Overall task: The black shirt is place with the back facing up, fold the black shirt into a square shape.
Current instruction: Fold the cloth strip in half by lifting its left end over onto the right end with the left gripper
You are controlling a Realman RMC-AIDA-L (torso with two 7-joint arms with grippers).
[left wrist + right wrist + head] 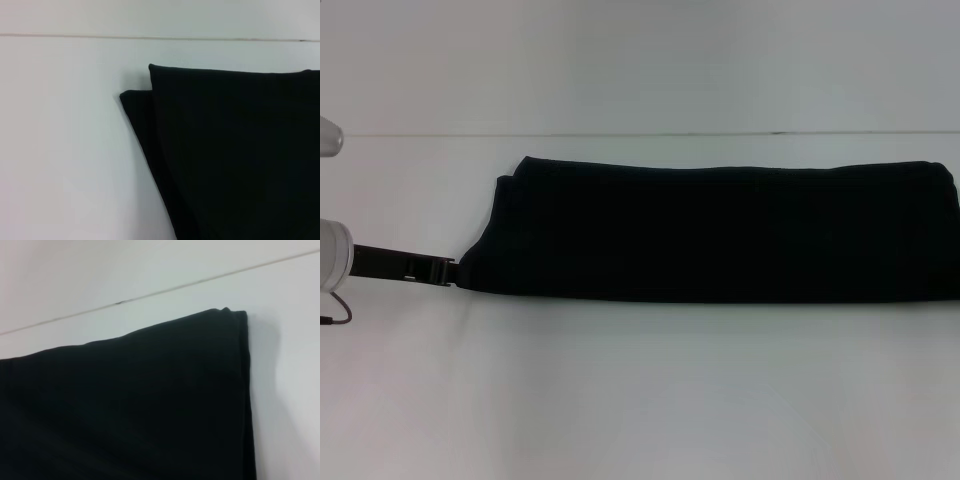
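Note:
The black shirt (720,232) lies folded into a long, narrow band that runs across the white table and to the right edge of the head view. No lettering shows on it. My left gripper (445,270) reaches in from the left and meets the shirt's near left corner. In the left wrist view, the shirt's left end (235,155) shows two stacked layers with stepped edges. The right wrist view looks down on the shirt's far right corner (150,400). The right gripper itself shows in no view.
The white table (640,400) spreads in front of and behind the shirt. A thin seam line (620,134) crosses the surface beyond the shirt's far edge. Part of my left arm's white casing (332,250) sits at the left edge.

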